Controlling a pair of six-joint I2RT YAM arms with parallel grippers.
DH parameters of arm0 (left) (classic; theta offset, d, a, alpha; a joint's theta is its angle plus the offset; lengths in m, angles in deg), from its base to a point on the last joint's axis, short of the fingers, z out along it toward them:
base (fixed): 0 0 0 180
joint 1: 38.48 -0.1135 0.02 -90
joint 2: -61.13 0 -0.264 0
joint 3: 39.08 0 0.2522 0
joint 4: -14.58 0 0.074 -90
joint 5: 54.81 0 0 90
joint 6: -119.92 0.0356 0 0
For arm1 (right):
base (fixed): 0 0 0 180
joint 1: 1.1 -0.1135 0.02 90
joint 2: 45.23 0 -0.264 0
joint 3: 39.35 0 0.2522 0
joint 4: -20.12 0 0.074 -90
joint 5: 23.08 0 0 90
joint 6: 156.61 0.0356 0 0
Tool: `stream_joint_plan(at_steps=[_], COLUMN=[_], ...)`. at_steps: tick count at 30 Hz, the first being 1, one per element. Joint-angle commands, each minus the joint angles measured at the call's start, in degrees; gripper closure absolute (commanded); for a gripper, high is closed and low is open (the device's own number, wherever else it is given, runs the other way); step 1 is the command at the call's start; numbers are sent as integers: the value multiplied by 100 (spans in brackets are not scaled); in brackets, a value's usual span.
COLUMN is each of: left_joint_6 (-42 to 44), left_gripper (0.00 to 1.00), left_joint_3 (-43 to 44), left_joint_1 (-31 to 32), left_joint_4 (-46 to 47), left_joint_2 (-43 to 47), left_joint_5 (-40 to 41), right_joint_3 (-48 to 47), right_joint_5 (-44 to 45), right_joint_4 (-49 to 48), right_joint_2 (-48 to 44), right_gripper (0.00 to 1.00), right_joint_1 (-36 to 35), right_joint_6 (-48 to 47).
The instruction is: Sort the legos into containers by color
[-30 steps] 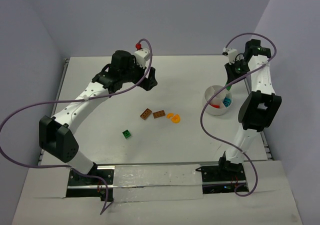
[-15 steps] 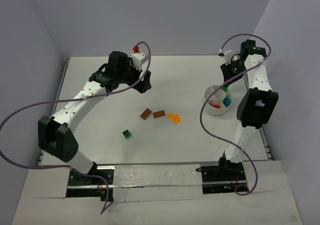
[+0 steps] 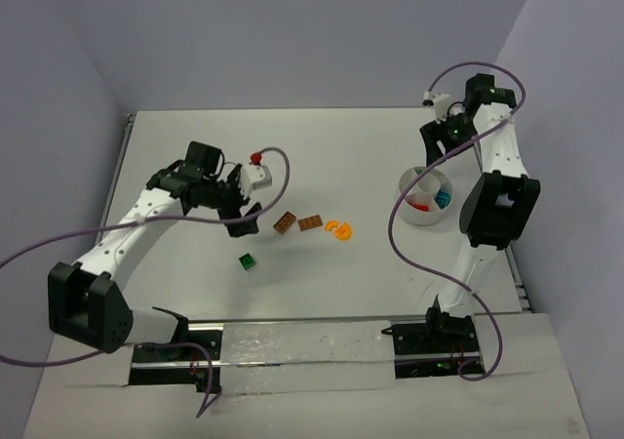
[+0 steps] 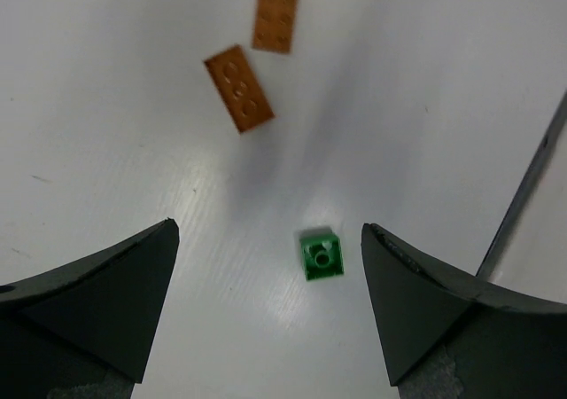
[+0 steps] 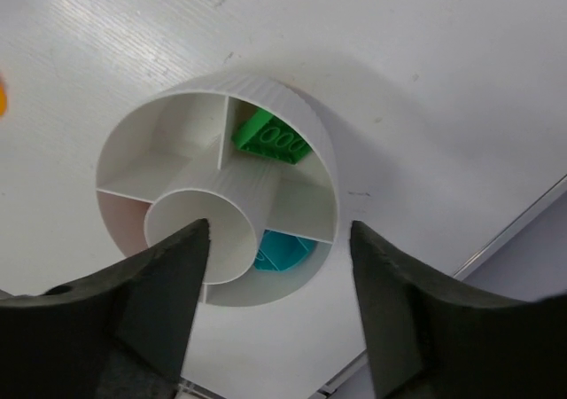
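A small green lego (image 4: 320,254) lies on the white table, below and between the spread fingers of my open left gripper (image 4: 268,239), a little right of centre. From above, the left gripper (image 3: 239,217) hovers just behind this green lego (image 3: 248,260). Two brown legos (image 3: 285,222) (image 3: 310,221) and orange curved pieces (image 3: 338,229) lie to its right. My right gripper (image 5: 280,230) hangs open and empty above the white divided bowl (image 5: 326,164), which holds a green lego (image 5: 270,137) and a teal one (image 5: 282,250) in separate wedges. Red shows in another wedge (image 3: 421,205).
The bowl (image 3: 417,219) stands at the right of the table, near its right edge (image 3: 507,254). Purple cables loop from both arms. The two brown legos (image 4: 239,88) (image 4: 276,11) lie ahead of the left fingers.
My left arm swung from the far side of the table down toward the green lego. The right gripper opened; a green lego now lies in the bowl.
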Motion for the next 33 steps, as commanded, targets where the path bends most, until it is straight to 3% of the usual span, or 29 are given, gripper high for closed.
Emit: stream_joint_plan(at_steps=[1,5,8,13,20,33], left_joint_6=[2813,4090,4465,3835,4512,5018], left_gripper=[7,12,12,10,10,12], left_joint_3=[-489,-1039,-1099,-872,-1522,-1410], left_joint_1=[9,9,7,9,9,150], left_joint_4=[-1171,-1467,-1413,-1063,-597,-150], left_joint_2=[654,728,392,-126,-76,-857], left_joint_5=[-585,-589,-590,-506,-332,-292], right_joint_3=[-797,-1346,-1498,-1373,-1053,-1180], right_joint_5=[-297,-418,-476,-503,-570,-479], right_joint_4=[196,501,636,682,585,803], right_joint_2=[-215,-276,-360,-675,-1036,-1045], right_gripper=[20,17,16,0,0,0], right_joint_1=[-169,-260,-346,-389,-389,-389], right_joint_6=[315,529,713,934,1115,1145])
